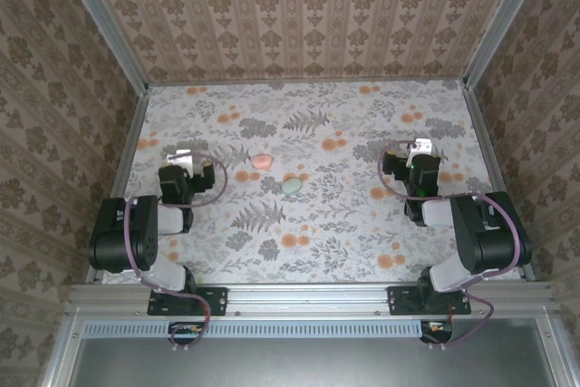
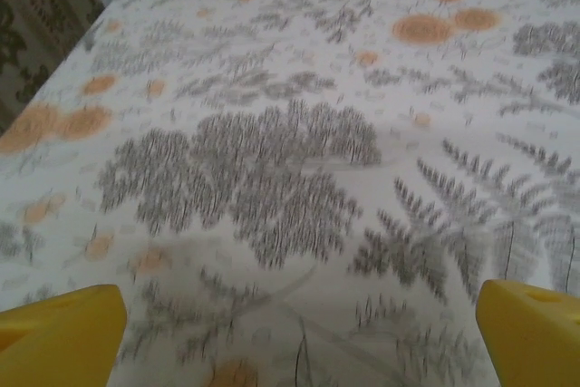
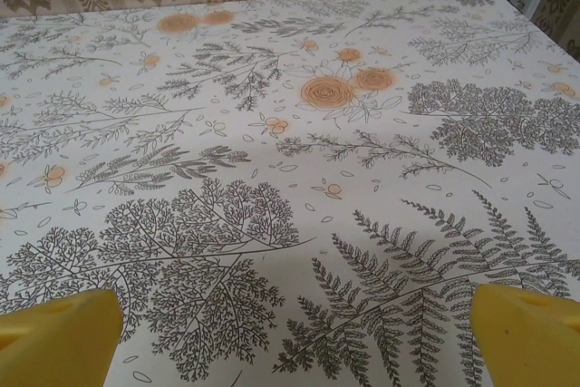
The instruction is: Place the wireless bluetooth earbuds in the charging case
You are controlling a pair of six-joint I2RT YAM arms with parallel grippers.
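- My left claw (image 1: 184, 157) is over the left side of the table (image 1: 362, 251). Its jaws are spread wide apart and hold nothing.
- In the left wrist view, my yellow left fingers (image 2: 59, 337) sit in the two bottom corners, with fern-and-flower cloth between them.
- My right claw (image 1: 420, 147) is over the right side of the table. Its jaws are also wide apart and empty.
- In the right wrist view, my yellow right fingers (image 3: 54, 337) sit in the bottom corners, again with patterned cloth between them.
- A small pink piece (image 1: 262, 160) lies on the cloth near the middle of the table, to the right of my left claw and apart from it.
- A small green piece (image 1: 291, 186) lies near the pink one, a little further right and closer to my bases. The two do not touch.
- Both pieces lie between my claws, nearer the left one and well apart from the right one.
- They are too small for me to tell which is the case and which an earbud.
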